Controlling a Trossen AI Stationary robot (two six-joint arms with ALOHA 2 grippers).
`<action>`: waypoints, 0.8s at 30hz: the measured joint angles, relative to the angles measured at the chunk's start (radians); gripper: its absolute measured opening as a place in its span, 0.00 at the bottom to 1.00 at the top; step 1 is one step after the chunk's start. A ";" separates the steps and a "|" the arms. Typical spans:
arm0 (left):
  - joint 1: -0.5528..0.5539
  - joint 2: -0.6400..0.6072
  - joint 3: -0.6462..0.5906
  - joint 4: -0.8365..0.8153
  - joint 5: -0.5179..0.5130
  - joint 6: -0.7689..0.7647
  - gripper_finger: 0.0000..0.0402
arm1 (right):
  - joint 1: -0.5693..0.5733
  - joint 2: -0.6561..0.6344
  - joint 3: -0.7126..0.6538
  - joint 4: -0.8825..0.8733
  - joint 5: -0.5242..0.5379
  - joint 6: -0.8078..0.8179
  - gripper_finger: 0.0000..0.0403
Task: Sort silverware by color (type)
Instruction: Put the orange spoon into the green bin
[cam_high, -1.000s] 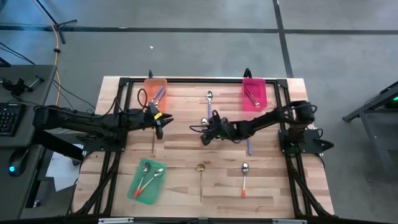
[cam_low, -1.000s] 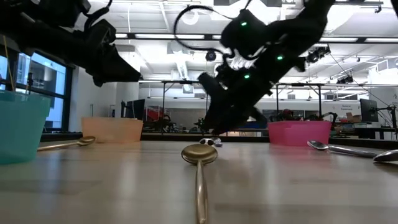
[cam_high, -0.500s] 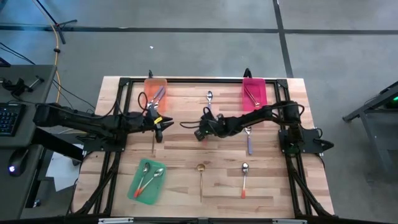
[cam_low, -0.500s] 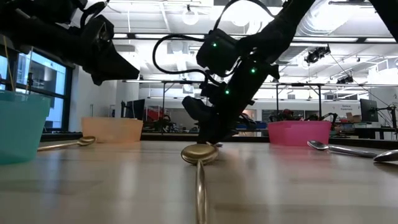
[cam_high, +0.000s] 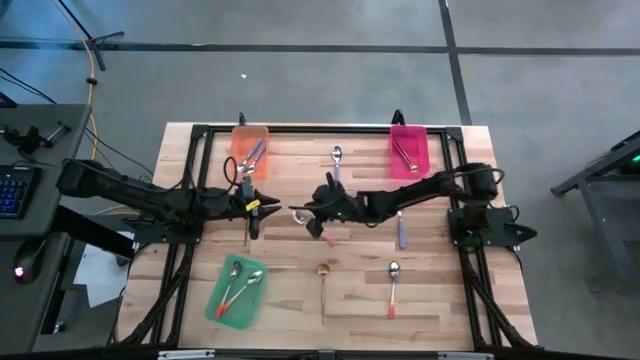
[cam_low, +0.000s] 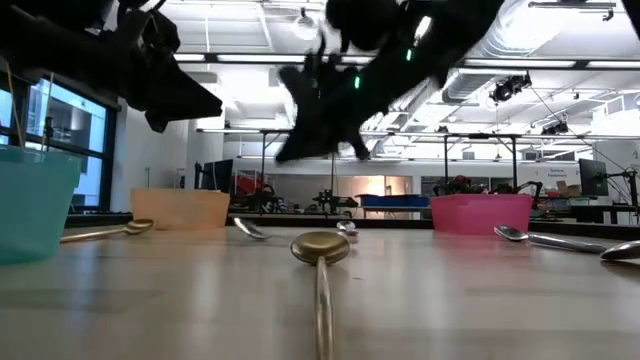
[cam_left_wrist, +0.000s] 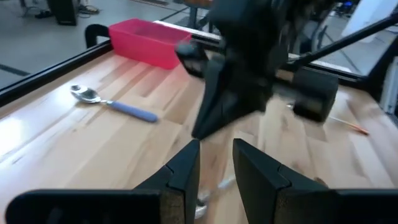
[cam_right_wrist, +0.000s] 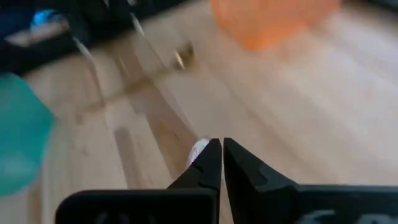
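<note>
Spoons are partly sorted: some already sit in the orange tray (cam_high: 240, 134), pink tray (cam_high: 421, 160) and green tray (cam_high: 219, 304). Loose ones are spread over the table (cam_high: 290, 300): a gold spoon (cam_high: 323, 283) near the front, an orange-handled spoon (cam_high: 392, 290) beside it, a purple-handled spoon (cam_high: 401, 234) under the right arm, another spoon (cam_high: 336, 158) near the back, and a thin one (cam_high: 247, 236) just by the left gripper (cam_high: 255, 208). The left gripper's fingers (cam_left_wrist: 186, 171) stand slightly apart and hold nothing. The right gripper (cam_high: 312, 223) hangs raised over mid-table, fingers (cam_right_wrist: 210, 163) almost together with a silvery glint at the tips; I cannot tell whether a spoon is pinched there. The main risk is the two grippers meeting, since they are close together in the centre. If a spoon is held, so thin a pinch could let it slip or swing. There is open wood between the green tray and the gold spoon, and the black frame rails along the table edges limit wide sweeps.
</note>
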 joint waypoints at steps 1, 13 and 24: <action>-0.009 0.005 0.000 0.013 0.000 0.000 0.21 | 0.005 -0.023 0.000 0.010 0.007 -0.025 0.00; -0.046 0.021 0.000 0.039 0.001 0.001 0.23 | 0.031 -0.092 0.000 -0.235 -0.120 -0.040 0.11; -0.045 0.021 0.000 0.037 -0.030 0.046 0.23 | 0.031 0.081 0.147 -0.344 -0.230 -0.087 0.40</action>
